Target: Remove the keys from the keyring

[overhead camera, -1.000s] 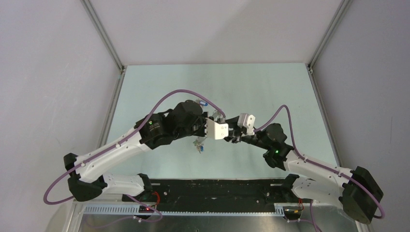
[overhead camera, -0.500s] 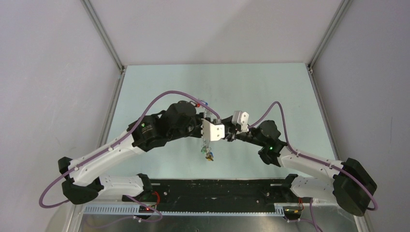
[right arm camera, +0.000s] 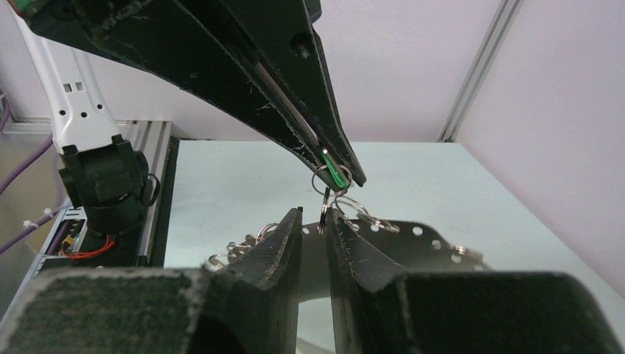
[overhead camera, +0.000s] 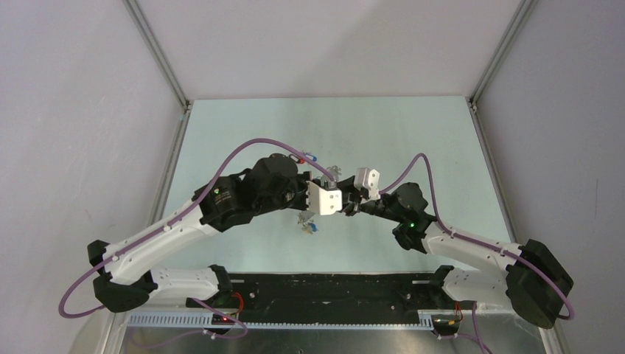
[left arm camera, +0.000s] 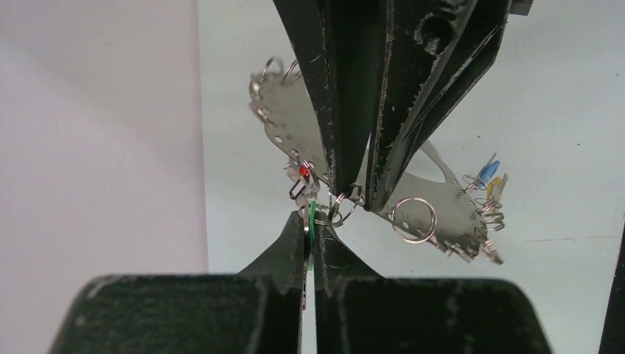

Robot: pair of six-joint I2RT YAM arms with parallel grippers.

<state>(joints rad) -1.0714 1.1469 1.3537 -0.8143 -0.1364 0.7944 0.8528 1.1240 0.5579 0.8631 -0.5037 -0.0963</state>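
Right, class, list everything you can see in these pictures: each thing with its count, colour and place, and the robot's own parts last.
keyring: one, dull silvery plate with holes along its edge, between the two hands.
small rings: several, silvery, fringing the keyring's edge.
keys: exact count unclear; blue and yellow heads at one end of the keyring, red and black heads close to the left hand's tips.
green piece: one, thin, pinched in the left hand.
table: one, pale green, under everything.
cables: two, purple, along the arms.
left hand: one, black, shut on the green piece.
right hand: one, black, jaws narrowly apart around a small ring.
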